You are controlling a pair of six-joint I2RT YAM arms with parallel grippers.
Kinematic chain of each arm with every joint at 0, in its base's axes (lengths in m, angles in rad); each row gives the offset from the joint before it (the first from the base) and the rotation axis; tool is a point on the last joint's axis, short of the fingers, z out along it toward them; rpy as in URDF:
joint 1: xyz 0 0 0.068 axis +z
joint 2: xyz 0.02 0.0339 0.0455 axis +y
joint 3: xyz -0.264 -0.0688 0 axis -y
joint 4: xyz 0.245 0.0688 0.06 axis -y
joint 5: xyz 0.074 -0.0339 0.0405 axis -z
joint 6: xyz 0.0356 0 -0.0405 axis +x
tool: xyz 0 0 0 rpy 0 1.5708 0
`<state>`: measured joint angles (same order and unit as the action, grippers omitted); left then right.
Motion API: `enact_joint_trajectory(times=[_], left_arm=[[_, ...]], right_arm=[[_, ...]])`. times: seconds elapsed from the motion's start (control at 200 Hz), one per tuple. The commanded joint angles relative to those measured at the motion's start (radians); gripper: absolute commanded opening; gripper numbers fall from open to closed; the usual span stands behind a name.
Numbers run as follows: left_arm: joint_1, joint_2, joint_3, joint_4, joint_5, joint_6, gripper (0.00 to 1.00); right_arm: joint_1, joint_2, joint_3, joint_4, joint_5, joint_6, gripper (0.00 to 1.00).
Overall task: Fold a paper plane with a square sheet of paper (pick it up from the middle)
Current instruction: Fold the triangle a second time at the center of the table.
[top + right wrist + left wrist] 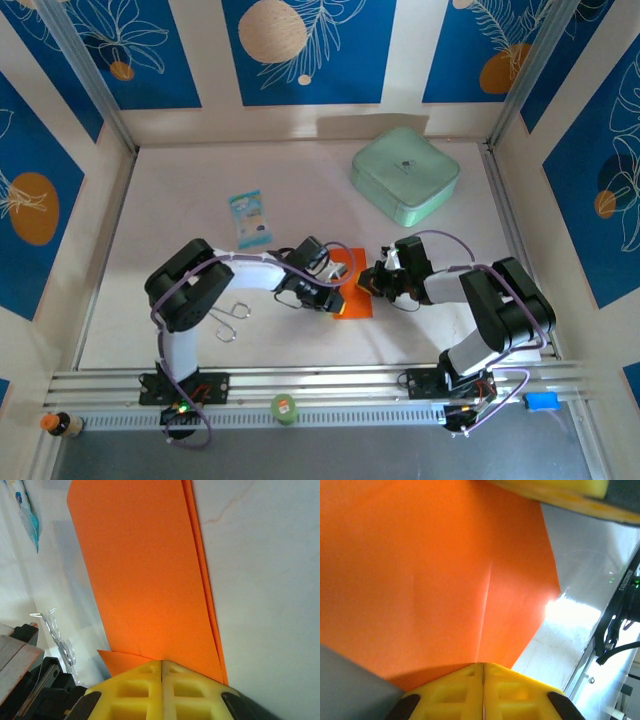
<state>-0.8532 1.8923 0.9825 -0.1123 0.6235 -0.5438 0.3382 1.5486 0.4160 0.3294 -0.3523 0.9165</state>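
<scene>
1. Paper: the square sheet of paper (355, 303), bright orange and partly folded with layered edges, lies flat mid-way across the table (180, 220), between both arms.
2. left gripper (483, 672): yellow jaws pressed together, tips at the sheet's edge by a crease; whether it pinches is unclear.
3. right gripper (161, 667): jaws closed tight, tips at the sheet's opposite side.
4. mint-green box (405, 175) and blue-and-white packet (250, 218) sit farther back, apart from the sheet.

The left arm (190, 285) and the right arm (505, 305) are each built of bulky black joint housings and smooth white links, with thin lilac cables (156, 315) looping alongside. The left gripper (483, 672) and the right gripper (161, 667) have bright yellow moulded fingers (450, 692) with square hollow cells, on black mounts.
</scene>
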Motion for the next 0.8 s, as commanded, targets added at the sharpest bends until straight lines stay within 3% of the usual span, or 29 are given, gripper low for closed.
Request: enact_joint_trajectory(times=[0.0, 0.475, 0.795], left_arm=[[-0.013, -0.029, -0.016, -0.132, -0.045, 0.065, 0.09], [0.001, -0.147, 0.007, -0.011, -0.026, 0.006, 0.09], [0.013, -0.038, 0.093, -0.012, -0.034, 0.012, 0.09]], right_arm=[[-0.011, 0.033, -0.024, -0.079, 0.058, -0.018, 0.00], [0.009, -0.068, 0.049, -0.131, -0.022, -0.076, 0.00], [0.012, -0.286, 0.040, -0.369, 0.027, -0.073, 0.15]])
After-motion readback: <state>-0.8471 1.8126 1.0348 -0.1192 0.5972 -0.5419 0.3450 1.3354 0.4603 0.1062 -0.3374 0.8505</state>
